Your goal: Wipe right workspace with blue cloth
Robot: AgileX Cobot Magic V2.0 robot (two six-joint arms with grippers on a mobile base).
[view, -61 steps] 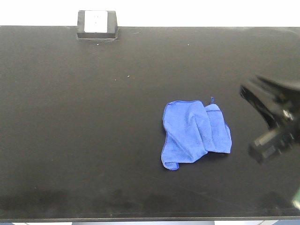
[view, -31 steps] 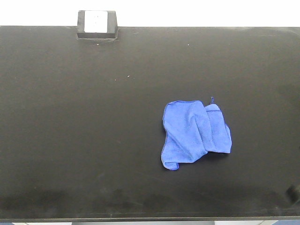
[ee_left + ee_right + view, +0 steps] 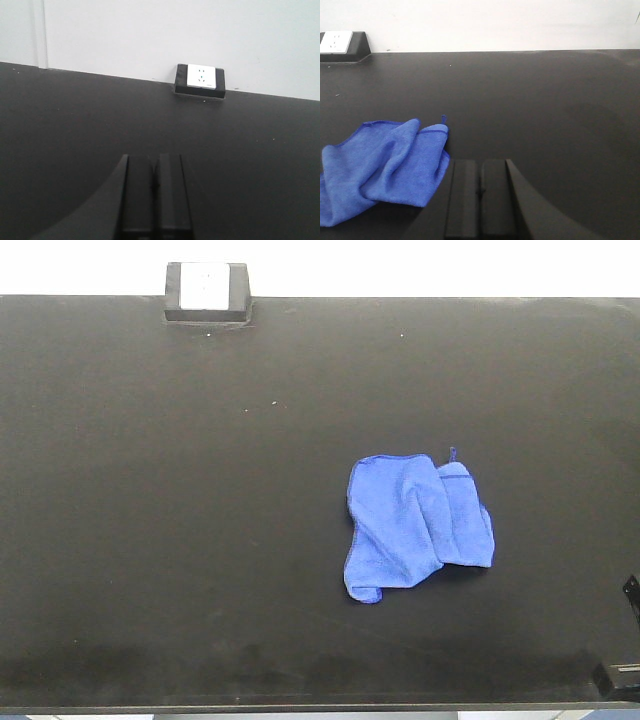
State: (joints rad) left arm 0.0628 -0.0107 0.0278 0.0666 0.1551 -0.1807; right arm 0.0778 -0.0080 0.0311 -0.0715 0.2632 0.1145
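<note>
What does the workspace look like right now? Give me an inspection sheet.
Surface: black table, matte, a few pale specks toward the back; no spill seen.
Job's things: blue cloth lies crumpled and partly folded right of centre, flat on the table, nothing touching it.
Clutter: nothing seen.
Hands: left hand shut, empty, over bare table. Right hand shut, empty, just right of the cloth's near edge, not holding it.
Cables: nothing seen.
Surroundings: socket in a black housing at the table's back edge, left of centre; plain white wall behind.
</note>
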